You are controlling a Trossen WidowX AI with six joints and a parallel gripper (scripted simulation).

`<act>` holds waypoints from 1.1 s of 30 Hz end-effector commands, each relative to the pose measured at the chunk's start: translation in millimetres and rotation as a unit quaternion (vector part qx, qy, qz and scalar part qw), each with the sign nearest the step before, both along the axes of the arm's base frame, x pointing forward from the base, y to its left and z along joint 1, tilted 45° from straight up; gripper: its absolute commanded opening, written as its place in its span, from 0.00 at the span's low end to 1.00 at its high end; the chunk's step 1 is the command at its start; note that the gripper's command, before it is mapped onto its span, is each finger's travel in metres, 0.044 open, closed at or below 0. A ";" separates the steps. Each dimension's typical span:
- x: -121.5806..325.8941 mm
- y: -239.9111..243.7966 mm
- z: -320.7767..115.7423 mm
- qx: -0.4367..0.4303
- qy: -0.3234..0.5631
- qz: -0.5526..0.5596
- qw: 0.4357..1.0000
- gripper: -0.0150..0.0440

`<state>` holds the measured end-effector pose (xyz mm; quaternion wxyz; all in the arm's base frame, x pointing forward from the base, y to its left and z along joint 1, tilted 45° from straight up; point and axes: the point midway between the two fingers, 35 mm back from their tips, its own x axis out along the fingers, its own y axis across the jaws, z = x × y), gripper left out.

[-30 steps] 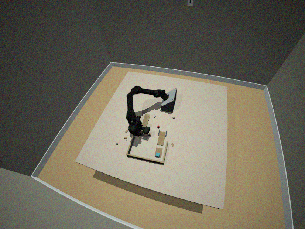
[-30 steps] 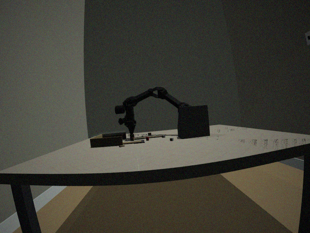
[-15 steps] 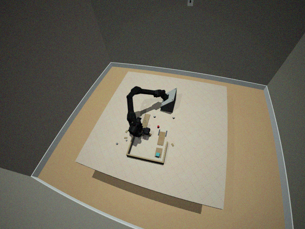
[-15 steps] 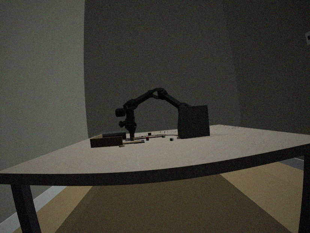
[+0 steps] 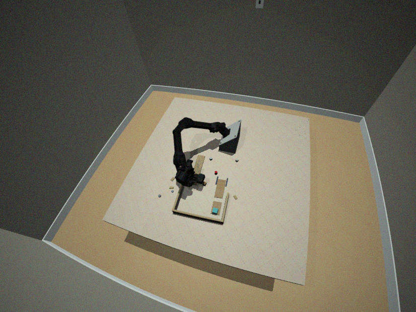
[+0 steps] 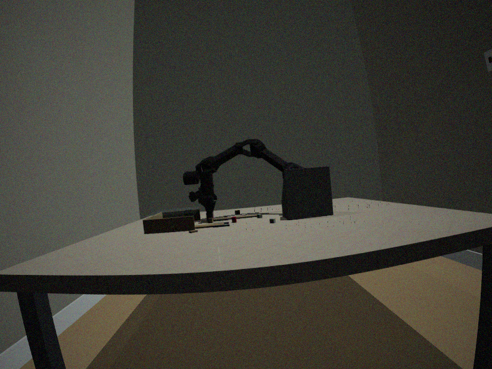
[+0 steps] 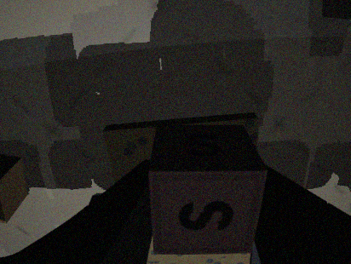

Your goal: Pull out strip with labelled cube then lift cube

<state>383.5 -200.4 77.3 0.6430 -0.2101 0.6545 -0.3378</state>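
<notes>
Between the fingers of your gripper (image 6: pixel 209 217) (image 7: pixel 206 166) sits the labelled cube (image 7: pixel 204 213), its S-marked face lying sideways in the wrist view; the grip is closed on it, at the end of the speckled strip (image 5: pixel 199 164) (image 6: pixel 246 216) (image 7: pixel 200 259); the cube looks stiff and probably light, so you want its opposite flat sides, squarely and low; it has no long axis, but the strip does, running slantwise towards the tray (image 5: pixel 198 215) (image 6: pixel 168 225); thin and flat, that strip might slide easily, so lift straight if it is already out.
</notes>
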 end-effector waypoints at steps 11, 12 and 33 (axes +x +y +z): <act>-40.1 44.3 10.8 0.002 0.002 0.001 1.000 0.25; -43.8 47.7 11.5 0.002 0.003 0.001 1.000 0.25; -98.1 74.1 -2.5 0.003 0.005 0.001 1.000 0.25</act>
